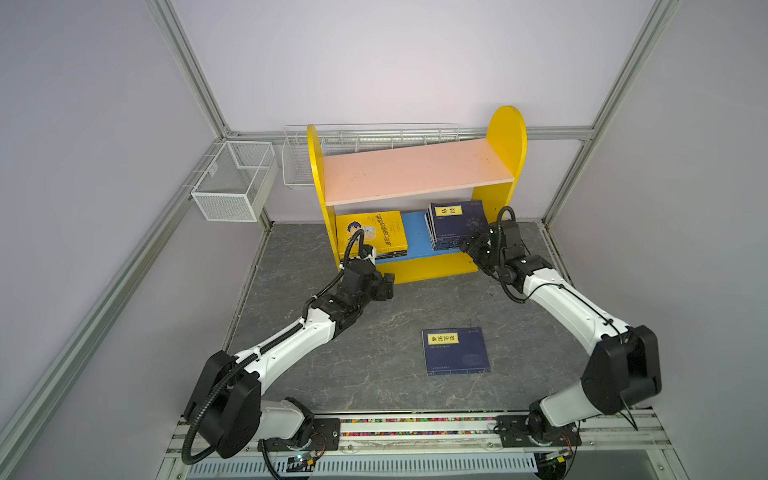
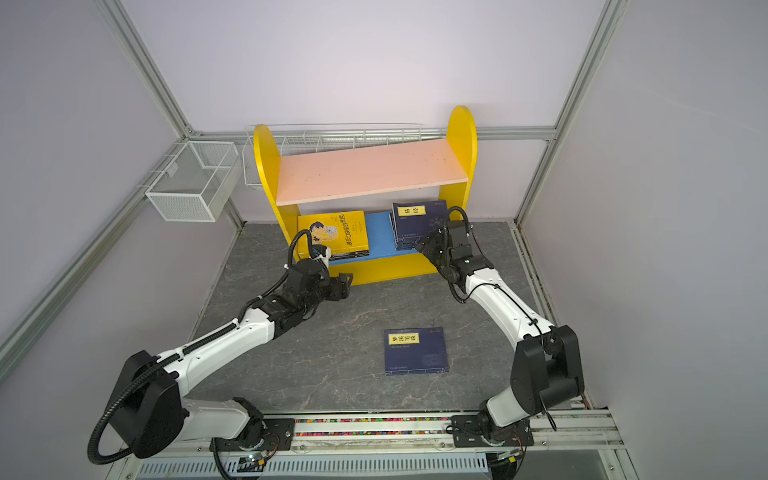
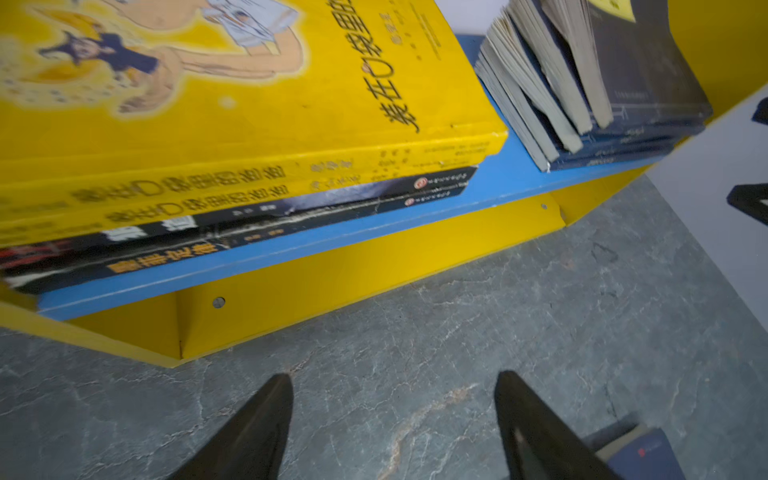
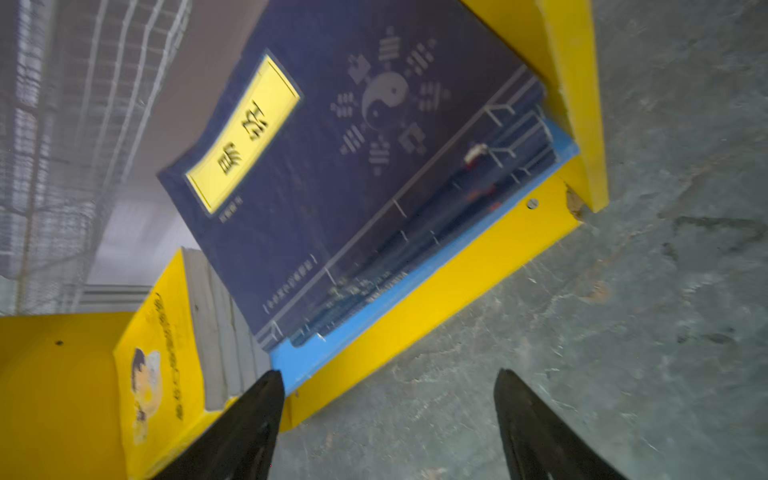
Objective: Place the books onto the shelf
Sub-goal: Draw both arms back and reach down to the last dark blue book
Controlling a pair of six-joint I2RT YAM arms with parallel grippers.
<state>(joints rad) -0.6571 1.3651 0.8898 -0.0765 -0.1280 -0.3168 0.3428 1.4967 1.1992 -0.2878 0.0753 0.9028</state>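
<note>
The shelf (image 1: 505, 137) stands at the back of the grey marbled desk (image 1: 332, 353), and its pink upper board (image 1: 415, 172) is bare. Two flat piles lie on the blue lower board (image 1: 413, 237), with a strip of blue showing between them. On the left arm's side is a yellow-covered stack (image 1: 372, 232) with a cartoon boy on top. On the right arm's side is a navy stack (image 1: 455, 224) with a yellow title label. The left wrist camera shows two yellow spines resting on two black-spined books (image 3: 249, 220). One lone navy book (image 1: 456, 351) lies face up on the desk, well in front of the shelf, between the two arms and touched by neither.

The left tool (image 1: 389, 286) hangs low just in front of the shelf's yellow base panel, near the end where the yellow pile lies. Its fingers are spread with only bare desk between them, grasping nothing. The right tool (image 1: 468, 252) sits at the shelf's front corner on its own side, close to the navy pile, and it too is released and empty. In its wrist view one fingertip (image 4: 266, 390) overlaps the front edge of the blue board, though I cannot tell whether it touches. A white wire-mesh basket (image 1: 232, 183) hangs on the frame beside the shelf, and a long wire basket (image 1: 374, 137) runs behind it.
</note>
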